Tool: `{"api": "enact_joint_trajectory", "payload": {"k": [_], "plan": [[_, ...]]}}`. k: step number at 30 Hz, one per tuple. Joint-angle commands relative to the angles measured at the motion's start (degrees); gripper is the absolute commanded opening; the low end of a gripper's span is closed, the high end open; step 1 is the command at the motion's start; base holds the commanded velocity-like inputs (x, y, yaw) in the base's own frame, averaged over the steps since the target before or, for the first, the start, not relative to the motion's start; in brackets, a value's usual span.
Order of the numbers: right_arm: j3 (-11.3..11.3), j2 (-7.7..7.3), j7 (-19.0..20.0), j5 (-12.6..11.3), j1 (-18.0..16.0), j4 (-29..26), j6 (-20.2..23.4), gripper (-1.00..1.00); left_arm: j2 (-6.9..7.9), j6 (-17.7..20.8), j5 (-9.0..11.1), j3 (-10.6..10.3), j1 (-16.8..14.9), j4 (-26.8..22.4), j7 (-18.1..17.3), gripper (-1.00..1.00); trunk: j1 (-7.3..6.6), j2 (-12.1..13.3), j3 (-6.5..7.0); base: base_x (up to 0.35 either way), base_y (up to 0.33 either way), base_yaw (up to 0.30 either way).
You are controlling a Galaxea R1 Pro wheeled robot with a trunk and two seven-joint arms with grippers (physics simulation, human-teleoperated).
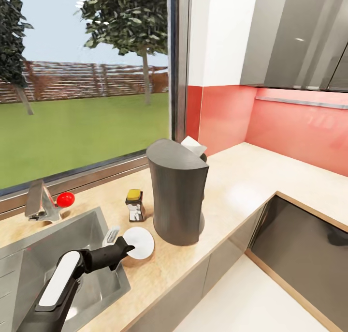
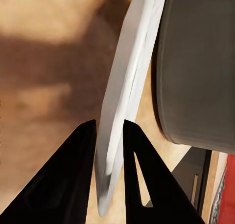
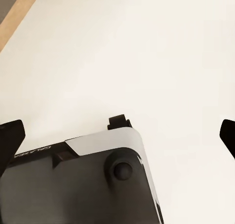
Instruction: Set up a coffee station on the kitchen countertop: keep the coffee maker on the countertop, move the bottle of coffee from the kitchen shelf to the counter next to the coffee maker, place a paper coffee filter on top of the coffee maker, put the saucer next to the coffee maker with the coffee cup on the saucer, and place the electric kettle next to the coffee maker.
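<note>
The dark grey coffee maker (image 1: 176, 199) stands on the beige kitchen countertop (image 1: 241, 177), with a whitish paper coffee filter (image 1: 193, 145) on its top. The bottle of coffee (image 1: 135, 205), with its yellow lid, stands just left of the machine. My left gripper (image 1: 126, 249) (image 2: 108, 122) is shut on the rim of the white saucer (image 1: 140, 242) (image 2: 128, 82), which is held upright and low at the counter in front of the bottle, close to the coffee maker's base (image 2: 196, 67). My right gripper (image 3: 117, 133) is open over pale floor. The coffee cup, electric kettle and kitchen shelf are out of view.
A steel sink (image 1: 53, 254) lies left of the saucer, with a faucet (image 1: 41, 203) and a red knob (image 1: 65, 199) behind it. A big window backs the counter. Red backsplash (image 1: 290, 124) and grey wall cabinets (image 1: 295, 37) stand at the right. The counter turns a corner at the right.
</note>
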Motion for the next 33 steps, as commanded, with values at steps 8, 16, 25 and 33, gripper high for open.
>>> {"api": "enact_joint_trajectory", "payload": {"k": [8, 16, 25, 33], "plan": [[-0.46, 0.01, -0.20, 0.60, -0.05, -0.01, 0.10, 1.00, -0.27, 0.16, 0.61, -0.37, -0.11, -0.05, 0.53, -1.00, 0.03, -0.12, -0.12, 0.000, 0.000, 0.000], [-0.46, 0.01, -0.20, 0.60, -0.05, -0.01, 0.10, 1.00, -0.22, 0.16, 0.66, -0.45, -0.14, -0.05, 0.61, -1.00, 0.03, -0.12, -0.12, 0.051, -0.021, 0.000], [-0.46, 0.01, -0.20, 0.60, -0.05, -0.01, 0.10, 1.00, -0.10, 0.16, 0.70, 0.05, -0.06, -0.05, 0.48, 1.00, 0.03, -0.12, -0.12, 0.016, -0.008, 0.000], [-0.46, 0.01, -0.20, 0.60, -0.05, -0.01, 0.10, 1.00, -0.02, 0.16, 0.70, 0.07, -0.05, -0.05, 0.54, 1.00, 0.03, -0.12, -0.12, 0.000, 0.000, 0.000]]}}
